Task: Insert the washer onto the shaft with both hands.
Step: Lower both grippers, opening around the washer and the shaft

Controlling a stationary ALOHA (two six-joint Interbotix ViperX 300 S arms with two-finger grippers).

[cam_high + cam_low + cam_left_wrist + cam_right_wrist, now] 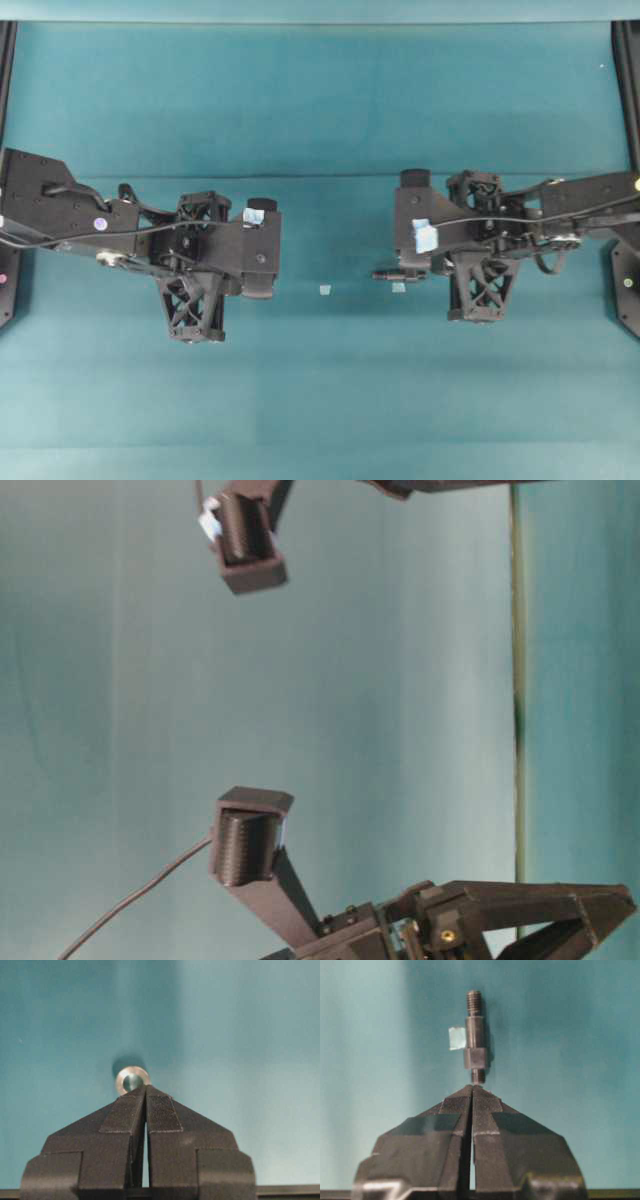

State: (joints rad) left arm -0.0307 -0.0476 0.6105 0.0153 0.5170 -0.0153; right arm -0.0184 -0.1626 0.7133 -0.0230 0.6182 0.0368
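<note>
Black gripper fingers filled the bottom of both wrist views, pressed together at the tips with nothing between them. Left gripper point(145, 1087) sat with jaws together, and the washer point(132, 1080) lay flat on the teal bench point(250, 1035) right at its fingertips, partly covered by the left tip; contact could not be told. Right gripper point(472, 1086) was likewise together, and the shaft point(475, 1035) lay lengthwise straight ahead of its tips, near end almost touching them, threaded end pointing away. Pale tape square point(456, 1038) lay just left of the shaft's middle, touching or nearly so.

Overhead view showed what the wrist views did not: both arms facing each other across the middle, well apart, with a second tape bit point(324, 290) on open bench between them. Shaft point(385, 274) poked out from under the right arm there; the washer was hidden under the left one. Table-level view showed only pieces of both arms against bench, no parts.

Open teal surface lay all around both grippers; dark rails ran along the far left and right edges.
</note>
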